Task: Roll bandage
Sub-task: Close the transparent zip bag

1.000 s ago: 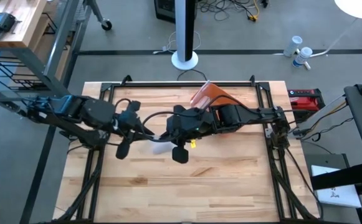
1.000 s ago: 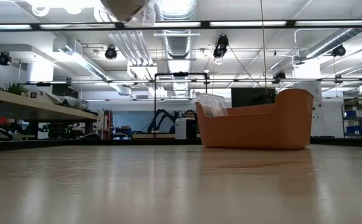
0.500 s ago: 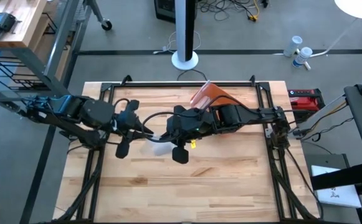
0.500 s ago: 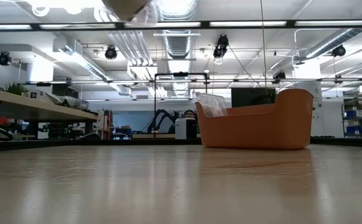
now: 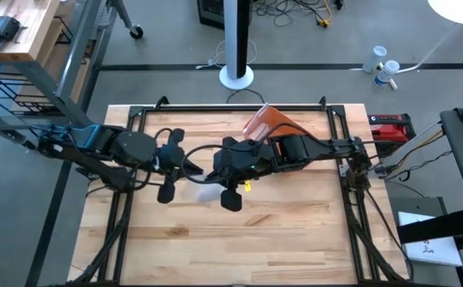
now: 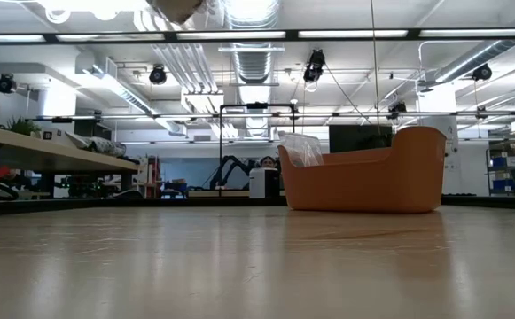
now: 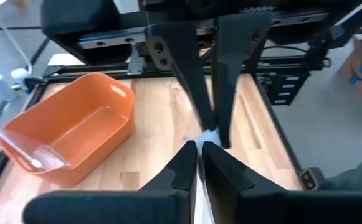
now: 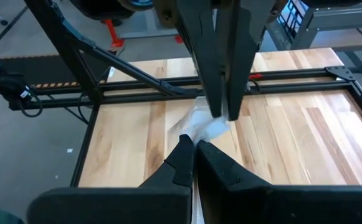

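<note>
The bandage (image 5: 202, 176), a pale white strip, hangs in the air above the middle of the table (image 5: 295, 239), bunched at the meeting fingertips of the two grippers. Its loose length hangs down below the fingertips.

The left gripper (image 5: 189, 170) has its fingers nearly closed, pinching one end of the strip; in the left wrist view the white material shows between the converging fingertips. The right gripper (image 5: 218, 174) is fully closed on the strip as well, meeting the left gripper tip to tip. Both arms are equally near; the gap between them is very short.

Judgement: rolling turns on one gripper rotating about a left-right axis while the other feeds.

An orange bin (image 5: 267, 121) stands behind the right arm, clear of the work.
</note>
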Tool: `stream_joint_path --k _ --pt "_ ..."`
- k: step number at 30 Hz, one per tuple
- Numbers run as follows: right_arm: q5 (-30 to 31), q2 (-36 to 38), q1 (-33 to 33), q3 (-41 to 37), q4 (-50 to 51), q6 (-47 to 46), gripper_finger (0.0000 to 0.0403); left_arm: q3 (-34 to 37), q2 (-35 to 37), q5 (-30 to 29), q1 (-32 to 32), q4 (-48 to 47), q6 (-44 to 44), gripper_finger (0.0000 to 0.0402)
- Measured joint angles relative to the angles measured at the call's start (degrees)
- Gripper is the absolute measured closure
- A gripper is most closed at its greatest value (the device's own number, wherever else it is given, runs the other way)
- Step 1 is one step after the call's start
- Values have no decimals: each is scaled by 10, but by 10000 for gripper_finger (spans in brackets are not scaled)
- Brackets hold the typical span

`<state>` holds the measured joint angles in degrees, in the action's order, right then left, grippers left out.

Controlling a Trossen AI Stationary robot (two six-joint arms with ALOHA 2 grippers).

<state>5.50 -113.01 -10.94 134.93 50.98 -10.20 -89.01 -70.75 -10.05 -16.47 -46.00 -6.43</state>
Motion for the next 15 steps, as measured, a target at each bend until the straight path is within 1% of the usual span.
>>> stream_joint_path --k 6,9,12,15 --pt "10 0 1 0 20 3 403 -4 8 18 0 -16 -28 367" --pt "10 0 1 0 26 4 403 -7 18 23 0 -18 -31 356" --pt "9 0 1 0 27 5 403 -7 21 41 0 -19 -31 345" --pt "7 0 1 0 26 11 403 -2 19 35 0 -21 -29 336"
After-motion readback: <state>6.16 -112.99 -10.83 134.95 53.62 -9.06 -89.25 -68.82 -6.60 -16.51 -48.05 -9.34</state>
